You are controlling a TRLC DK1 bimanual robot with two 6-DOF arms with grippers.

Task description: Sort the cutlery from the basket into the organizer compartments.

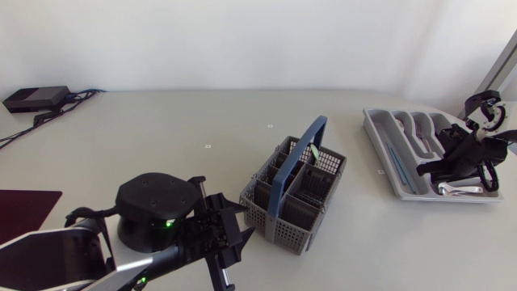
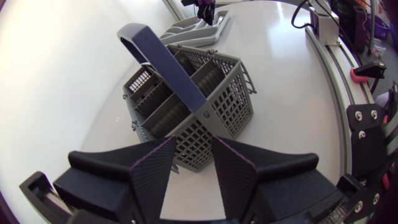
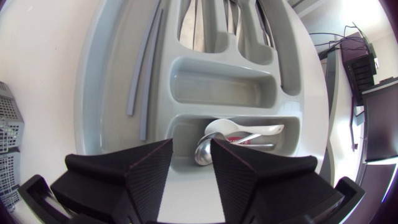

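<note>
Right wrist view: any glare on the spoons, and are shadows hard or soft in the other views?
Right wrist view: the metal spoons carry bright glints; the white spoon beside them shows no glare. Head view: the basket throws only a soft, faint shadow on the table. Left wrist view: even light, faint shadow at the basket's foot.

One basket (image 1: 279, 225); one organizer (image 1: 378, 149); three spoons (image 3: 225, 127); two thin sticks (image 3: 132, 87); left hand (image 2: 193, 146), right hand (image 3: 191, 148).
</note>
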